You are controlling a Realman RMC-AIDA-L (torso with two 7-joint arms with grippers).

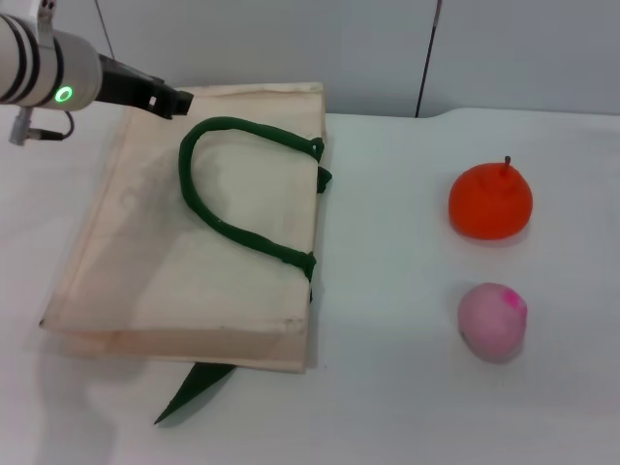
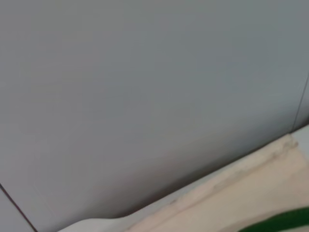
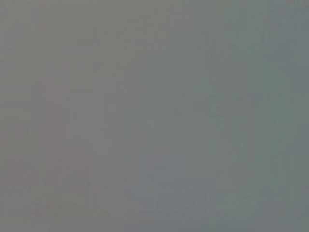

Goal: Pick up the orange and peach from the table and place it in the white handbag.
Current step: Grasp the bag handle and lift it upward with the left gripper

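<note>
A white desk carries one white handbag, one orange and one peach. The handbag lies flat, its mouth edge facing the fruit, with one green handle looped over its top face and a second green strip poking out from under its near edge. The left tool hangs above the bag's far corner; its white body and dark tip show, but I cannot tell how far open it is, and nothing appears to be held in it. Both fruits sit well away from that tool, beyond the bag's mouth edge, the orange nearer the back of the desk and the peach towards the front, apart from each other. The right tool is not in sight; its wrist camera shows only plain grey.

No fruit is bagged yet. To do the first step well, probably lift the upper layer of the bag's mouth so it gapes, then bring a fruit in low through the opening.
</note>
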